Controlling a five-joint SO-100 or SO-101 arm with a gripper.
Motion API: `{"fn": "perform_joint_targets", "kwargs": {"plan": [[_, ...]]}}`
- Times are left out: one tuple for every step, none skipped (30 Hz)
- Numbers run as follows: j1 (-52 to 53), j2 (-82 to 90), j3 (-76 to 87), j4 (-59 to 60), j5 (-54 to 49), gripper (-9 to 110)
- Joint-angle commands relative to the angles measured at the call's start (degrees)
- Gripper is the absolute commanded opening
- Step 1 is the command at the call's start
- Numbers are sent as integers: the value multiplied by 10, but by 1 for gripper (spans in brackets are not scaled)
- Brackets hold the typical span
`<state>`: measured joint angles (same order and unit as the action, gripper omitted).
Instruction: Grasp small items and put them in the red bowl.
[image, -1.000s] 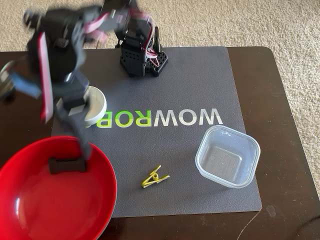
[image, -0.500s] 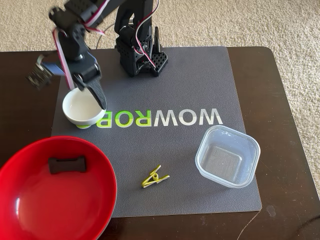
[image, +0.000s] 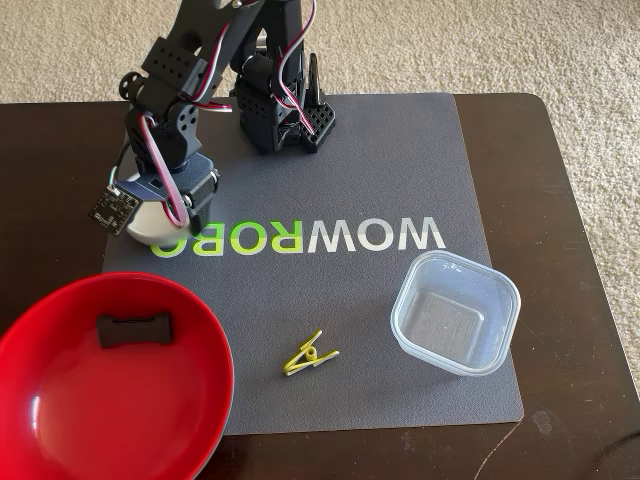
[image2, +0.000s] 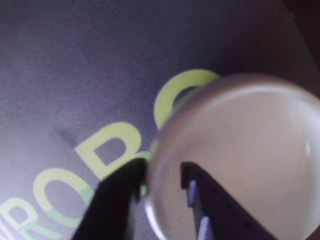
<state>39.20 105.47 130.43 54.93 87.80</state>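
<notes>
The small white bowl (image: 143, 228) sits at the mat's left edge, mostly hidden under my gripper (image: 172, 212) in the fixed view. In the wrist view my gripper (image2: 162, 171) is open and straddles the white bowl's (image2: 250, 150) rim, one finger (image2: 112, 200) outside and the other (image2: 215, 212) inside. The large red bowl (image: 60, 420) is at the front left with the black clip (image: 135, 330) lying in it. A yellow-green clothespin (image: 308, 353) lies on the mat near the front. The clear square container (image: 455, 312) stands at the right.
The arm's black base (image: 280, 110) stands at the back of the grey mat (image: 380, 170), which covers a dark wooden table (image: 560, 200). Beige carpet surrounds the table.
The arm has swung back from over the red bowl, where the black clip now lies, and has come down onto the white bowl's rim.
</notes>
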Motion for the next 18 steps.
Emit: {"fn": "perform_joint_targets", "kwargs": {"plan": [[3, 23, 0, -3, -16, 0], [-2, 35, 1, -2, -25, 0], [-8, 45, 1, -1, -38, 0], [-15, 54, -3, 4, -49, 0], [-24, 66, -9, 15, -64, 0], [-32, 80, -18, 32, -77, 0], [-40, 98, -25, 48, -93, 0], [-51, 120, -34, 66, -106, 0], [-63, 143, -44, 84, -122, 0], [-76, 163, -56, 103, -138, 0], [-89, 178, -74, 127, -155, 0], [-101, 189, -98, 152, -173, 0], [-113, 192, -130, 180, -192, 0], [-126, 189, -169, 214, -213, 0], [-138, 184, -207, 247, -232, 0], [-150, 177, -247, 279, -251, 0], [-163, 168, -288, 312, -272, 0], [-175, 156, -330, 345, -294, 0]]}}
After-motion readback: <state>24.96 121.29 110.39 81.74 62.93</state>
